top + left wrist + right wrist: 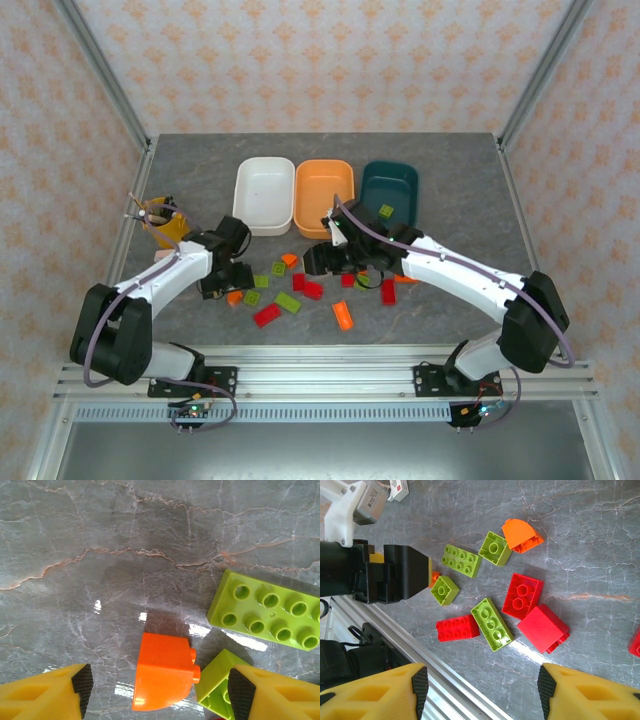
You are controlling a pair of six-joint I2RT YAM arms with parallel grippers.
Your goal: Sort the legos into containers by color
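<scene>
Top external: the legos (342,316) lie scattered before the three tubs (325,190). Left wrist: the left gripper (159,692) straddles an orange brick (162,675), fingers apart and clear of it. We reckon it's light, stiff and slick, so pinch the flat sides. Right wrist: the right gripper (481,690) is part open and empty near red and green bricks (522,595).

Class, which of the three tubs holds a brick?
The dark teal tub, rightmost: a lime brick lies inside; the white tub and orange tub look bare.
</scene>
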